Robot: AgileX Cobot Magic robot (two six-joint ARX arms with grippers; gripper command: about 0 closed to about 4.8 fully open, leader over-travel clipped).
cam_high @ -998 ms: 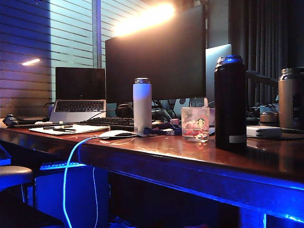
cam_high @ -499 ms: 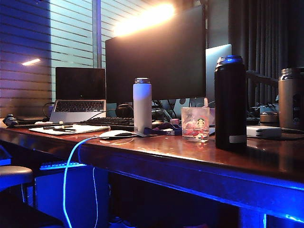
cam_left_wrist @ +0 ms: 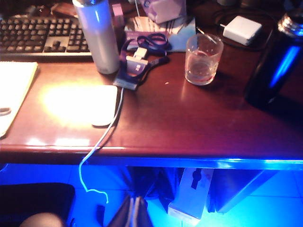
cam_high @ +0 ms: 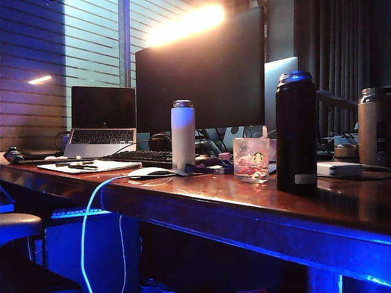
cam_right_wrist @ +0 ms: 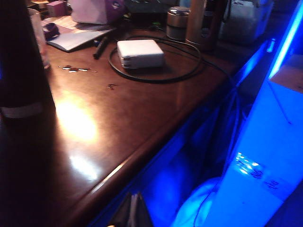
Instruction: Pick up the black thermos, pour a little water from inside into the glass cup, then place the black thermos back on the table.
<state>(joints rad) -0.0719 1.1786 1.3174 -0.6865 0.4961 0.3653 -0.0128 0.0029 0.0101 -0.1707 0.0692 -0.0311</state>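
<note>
The black thermos stands upright on the table, right of the glass cup with its green logo. Neither gripper shows in the exterior view. In the left wrist view my left gripper is shut and empty. It hangs higher than the table's blue-lit front edge, well short of the glass cup and the thermos. In the right wrist view my right gripper is shut and empty too, off the table's front edge. The thermos stands on the wood beyond it, apart from the fingers.
A white bottle stands left of the cup, with a mouse and keyboard nearby. A white charger with its looped cable, a tan bottle, a monitor and a laptop fill the back.
</note>
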